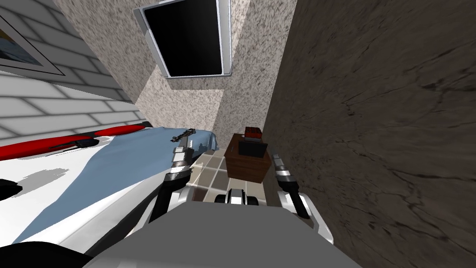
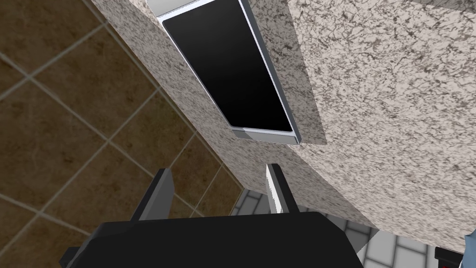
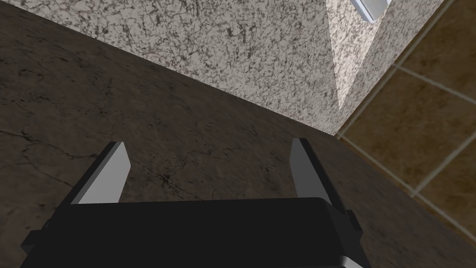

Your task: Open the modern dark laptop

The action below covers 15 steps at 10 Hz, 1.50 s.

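Laptop [image 1: 253, 148] on nightstand [image 1: 248, 170] between bed [image 1: 116, 172] and wall [image 1: 372, 139]; left end effector [image 2: 218, 170], right end effector [image 3: 209, 143] spread.

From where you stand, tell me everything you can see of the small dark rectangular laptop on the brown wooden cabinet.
The small dark rectangular laptop shows as a plain, near-black panel with no visible markings. It sits on top of the brown wooden cabinet, toward the front, with a red and dark boxy object just behind it. Whether its lid is shut or raised cannot be told from here. Only the cabinet visibly touches it.
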Motion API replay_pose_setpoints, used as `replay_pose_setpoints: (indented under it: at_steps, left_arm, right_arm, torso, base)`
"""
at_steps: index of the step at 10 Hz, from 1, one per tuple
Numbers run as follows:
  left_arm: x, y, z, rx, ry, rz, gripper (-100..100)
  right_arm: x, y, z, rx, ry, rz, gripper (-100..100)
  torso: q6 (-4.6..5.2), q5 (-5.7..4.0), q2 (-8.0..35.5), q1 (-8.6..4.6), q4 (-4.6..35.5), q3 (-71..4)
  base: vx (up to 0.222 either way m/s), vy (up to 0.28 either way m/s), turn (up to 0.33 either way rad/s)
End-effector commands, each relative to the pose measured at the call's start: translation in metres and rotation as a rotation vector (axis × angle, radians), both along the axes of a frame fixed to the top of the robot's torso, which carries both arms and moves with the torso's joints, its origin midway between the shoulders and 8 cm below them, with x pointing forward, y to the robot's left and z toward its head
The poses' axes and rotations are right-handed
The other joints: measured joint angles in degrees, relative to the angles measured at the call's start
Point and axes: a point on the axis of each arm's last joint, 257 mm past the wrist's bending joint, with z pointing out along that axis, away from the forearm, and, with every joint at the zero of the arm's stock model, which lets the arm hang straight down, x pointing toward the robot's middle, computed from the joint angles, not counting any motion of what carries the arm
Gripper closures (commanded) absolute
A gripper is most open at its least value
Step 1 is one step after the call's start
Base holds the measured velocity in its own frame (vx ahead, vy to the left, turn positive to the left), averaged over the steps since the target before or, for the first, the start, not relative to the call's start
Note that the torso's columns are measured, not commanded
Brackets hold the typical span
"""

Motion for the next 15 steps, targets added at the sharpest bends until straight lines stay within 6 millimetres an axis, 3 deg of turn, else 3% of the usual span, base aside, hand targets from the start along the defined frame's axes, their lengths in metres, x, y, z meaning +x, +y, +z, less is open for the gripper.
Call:
replay_pose_setpoints:
  at_steps: [1, 15]
  left_arm:
    - [0.0, 0.0, 0.0, 0.0, 0.0, 0.0, 0]
    - [0.0, 0.0, 0.0, 0.0, 0.0, 0.0, 0]
  right_arm:
    - [0.008, 0.0, -0.008, -0.121, 0.019, -0.048, -100]
    - [0.045, -0.008, -0.052, -0.666, 0.106, -0.255, -100]
  torso:
    - [0.01, -0.02, 0.0, -0.11, 0.0, 0.0]
    - [0.0, -0.02, 0.0, -0.06, 0.0, 0.0]
  base:
    - [0.029, 0.072, 0.007]
    - [0.027, 0.07, 0.004]
